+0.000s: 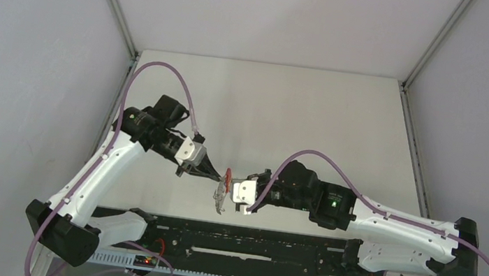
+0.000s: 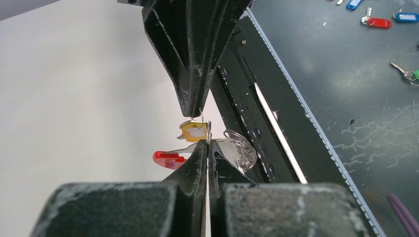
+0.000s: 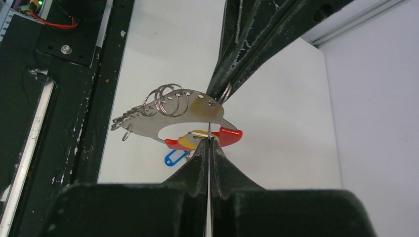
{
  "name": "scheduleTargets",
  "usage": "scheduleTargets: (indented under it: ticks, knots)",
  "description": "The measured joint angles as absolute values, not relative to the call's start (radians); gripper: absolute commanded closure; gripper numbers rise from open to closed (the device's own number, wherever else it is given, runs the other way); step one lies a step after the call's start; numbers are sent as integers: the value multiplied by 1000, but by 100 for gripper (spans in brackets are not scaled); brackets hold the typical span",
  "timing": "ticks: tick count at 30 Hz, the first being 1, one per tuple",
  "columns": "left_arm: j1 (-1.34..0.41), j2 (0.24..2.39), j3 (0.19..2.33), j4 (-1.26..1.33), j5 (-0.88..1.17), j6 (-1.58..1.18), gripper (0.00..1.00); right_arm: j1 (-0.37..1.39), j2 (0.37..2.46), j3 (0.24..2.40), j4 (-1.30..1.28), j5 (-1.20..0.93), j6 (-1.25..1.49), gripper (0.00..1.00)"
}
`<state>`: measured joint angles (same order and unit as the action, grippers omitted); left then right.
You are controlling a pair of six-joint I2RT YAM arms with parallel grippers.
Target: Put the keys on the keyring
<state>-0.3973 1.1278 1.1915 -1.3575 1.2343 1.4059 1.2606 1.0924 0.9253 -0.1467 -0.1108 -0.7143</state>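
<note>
White worktop stood enclosed by grey walls and aluminium posts; black rail ran along its near edge; red-tagged key lay on dark surface beyond.

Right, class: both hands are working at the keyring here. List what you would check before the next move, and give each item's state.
1. Left hand shut on the keyring: ok.
2. Right hand shut on the yellow key, at its wire loop: ok.
3. Yellow key brought up close to the keyring, beside the red band: ok.
4. Yellow key's loop already threaded onto the keyring: cannot tell.
5. Blue key on the keyring: cannot tell. It shows below the plate, but its link is hidden.
</note>
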Motion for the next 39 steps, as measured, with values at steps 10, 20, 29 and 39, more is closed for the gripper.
scheduleTargets:
  ticks: [10, 20, 29, 39]
  knots:
    - [-399, 1132, 1190, -1295, 1234, 1343, 100, 1277, 1111, 945, -149, -109, -744, 100]
    - [-400, 1132, 1190, -1279, 1233, 1330, 100, 1279, 1112, 963, -151, -97, -758, 100]
    - [-400, 1132, 1190, -1273, 1232, 1324, 100, 1275, 1112, 963, -175, -87, -757, 100]
    - [-400, 1132, 1185, -1265, 1230, 1324, 100, 1256, 1112, 963, -179, -86, -754, 100]
